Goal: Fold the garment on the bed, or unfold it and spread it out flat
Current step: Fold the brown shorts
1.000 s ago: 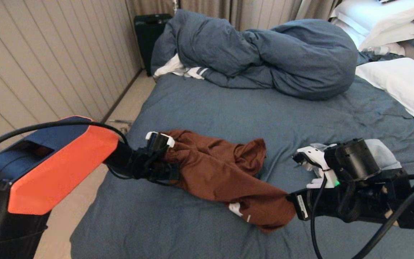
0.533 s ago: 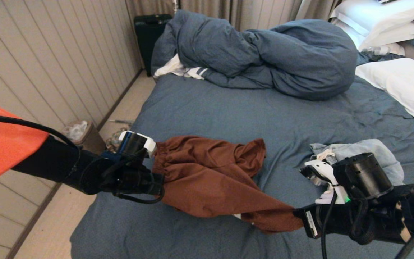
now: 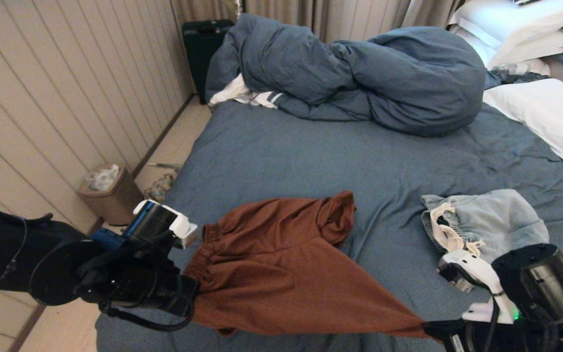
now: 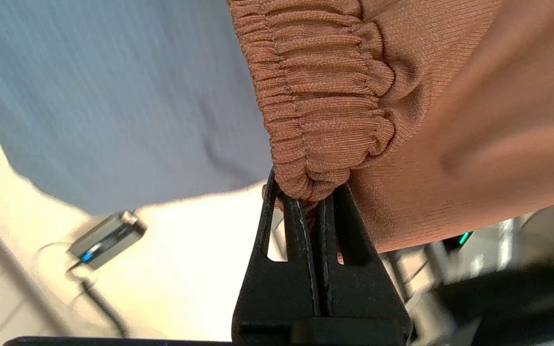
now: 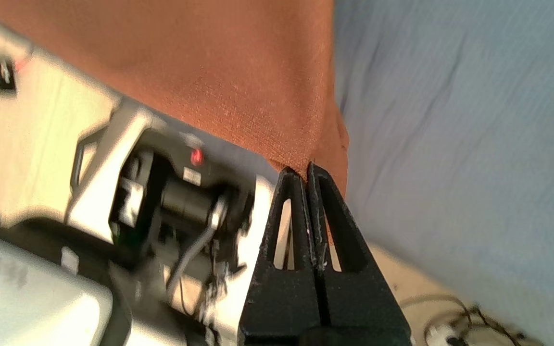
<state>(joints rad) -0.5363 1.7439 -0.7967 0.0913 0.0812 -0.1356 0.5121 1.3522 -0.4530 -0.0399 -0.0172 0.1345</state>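
Note:
The garment is a pair of rust-brown shorts (image 3: 281, 269) with an elastic waistband, stretched across the near edge of the bed (image 3: 311, 156) and its slate-blue sheet. My left gripper (image 3: 191, 288) is shut on the gathered waistband (image 4: 315, 187) at the near left corner of the bed. My right gripper (image 3: 430, 332) is shut on a corner of the brown cloth (image 5: 306, 158) at the near right. The fabric runs taut between the two grippers, and one leg (image 3: 335, 215) lies folded back on the sheet.
A light-blue garment (image 3: 487, 220) with a white drawstring lies on the sheet beside my right arm. The bunched blue duvet (image 3: 359, 73) and white pillows (image 3: 545, 112) fill the far side. A small bin (image 3: 108, 193) stands on the floor by the panelled wall.
Both grippers have drawn back toward the near edge and apart, pulling the brown shorts from a crumpled heap into a wider, tauter spread. The light-blue garment has come out from behind my right arm.

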